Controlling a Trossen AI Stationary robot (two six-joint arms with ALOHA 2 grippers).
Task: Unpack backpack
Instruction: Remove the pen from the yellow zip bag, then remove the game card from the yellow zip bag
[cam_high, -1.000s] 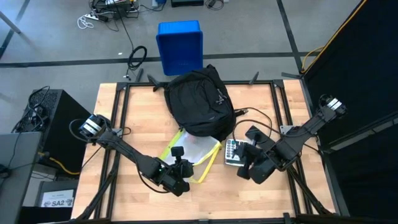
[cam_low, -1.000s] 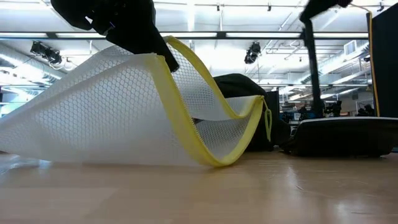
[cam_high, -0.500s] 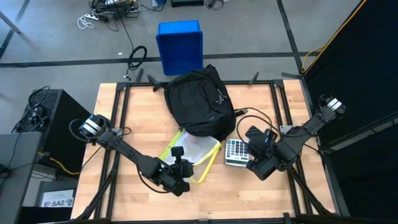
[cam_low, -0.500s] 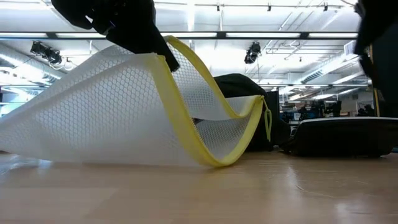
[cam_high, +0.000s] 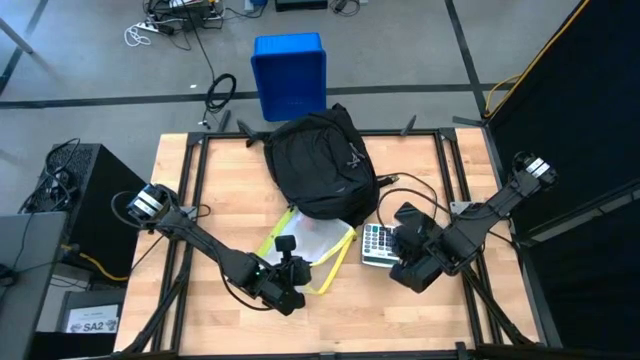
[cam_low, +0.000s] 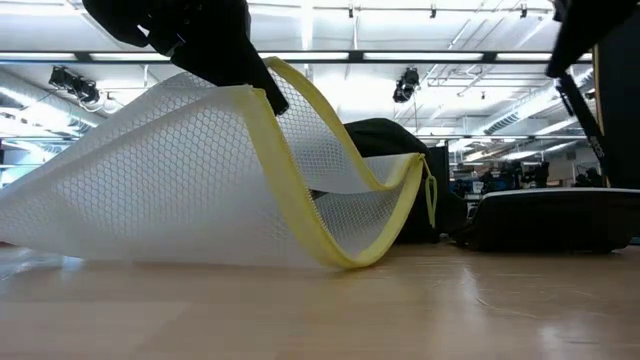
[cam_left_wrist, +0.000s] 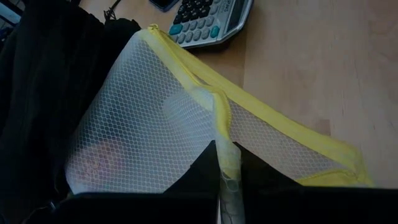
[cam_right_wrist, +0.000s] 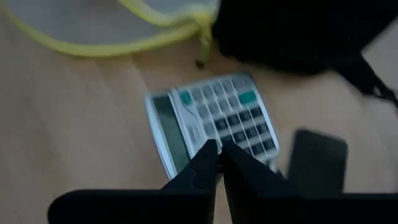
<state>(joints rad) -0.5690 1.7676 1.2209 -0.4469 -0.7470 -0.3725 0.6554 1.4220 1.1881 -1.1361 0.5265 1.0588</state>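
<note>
Large black soft fabric backpack (cam_high: 322, 165) lying at the middle of the table's far edge. Touching its near side: white mesh pouch with yellow zipper trim (cam_high: 308, 247), being pinched at its yellow edge by the left gripper (cam_high: 291, 272). Right gripper (cam_high: 398, 262) hovering, fingers pressed together and empty, over the grey desk calculator (cam_high: 375, 243) toward the right edge.

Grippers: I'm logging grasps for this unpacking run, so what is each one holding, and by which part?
The left gripper is shut on the mesh pouch, pinching its yellow zipper edge. The right gripper is shut above the calculator, holding nothing.
</note>
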